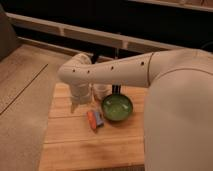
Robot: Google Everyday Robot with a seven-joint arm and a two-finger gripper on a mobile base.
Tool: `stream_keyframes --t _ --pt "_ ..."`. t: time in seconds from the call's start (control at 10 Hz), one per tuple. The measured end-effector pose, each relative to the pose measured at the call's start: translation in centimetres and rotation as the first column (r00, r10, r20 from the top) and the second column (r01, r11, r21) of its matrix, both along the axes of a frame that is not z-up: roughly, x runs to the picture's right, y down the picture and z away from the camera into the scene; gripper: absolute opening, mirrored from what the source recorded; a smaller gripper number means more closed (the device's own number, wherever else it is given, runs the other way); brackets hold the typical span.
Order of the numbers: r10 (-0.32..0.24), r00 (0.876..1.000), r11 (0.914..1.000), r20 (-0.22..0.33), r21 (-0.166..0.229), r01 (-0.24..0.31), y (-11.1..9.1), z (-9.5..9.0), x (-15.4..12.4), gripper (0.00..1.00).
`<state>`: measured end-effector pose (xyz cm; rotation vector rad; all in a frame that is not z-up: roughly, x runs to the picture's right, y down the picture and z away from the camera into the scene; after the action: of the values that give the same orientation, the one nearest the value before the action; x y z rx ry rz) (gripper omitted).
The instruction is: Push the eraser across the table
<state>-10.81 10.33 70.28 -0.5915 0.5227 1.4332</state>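
Wood tabletop [65,145]: claw [76,105] low, state can't tell. Eraser [95,119] just beside claw, green bowl [117,107] beyond it. Risk: skewed push jams eraser into bowl.

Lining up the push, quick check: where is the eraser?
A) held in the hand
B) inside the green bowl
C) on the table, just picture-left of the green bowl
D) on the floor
C: the eraser lies on the table beside the green bowl, on its picture-left side; the hand hangs over the table further picture-left.
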Motion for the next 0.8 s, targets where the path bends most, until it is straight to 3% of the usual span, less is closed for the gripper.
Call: stream_keyframes --t 0.6,0.8 --pt "0.000 1.000 1.0000 0.000 0.000 0.000 0.00 0.00 0.00 0.64" --pt "0.000 1.000 1.0000 0.000 0.002 0.000 -0.07 -0.06 0.00 0.51"
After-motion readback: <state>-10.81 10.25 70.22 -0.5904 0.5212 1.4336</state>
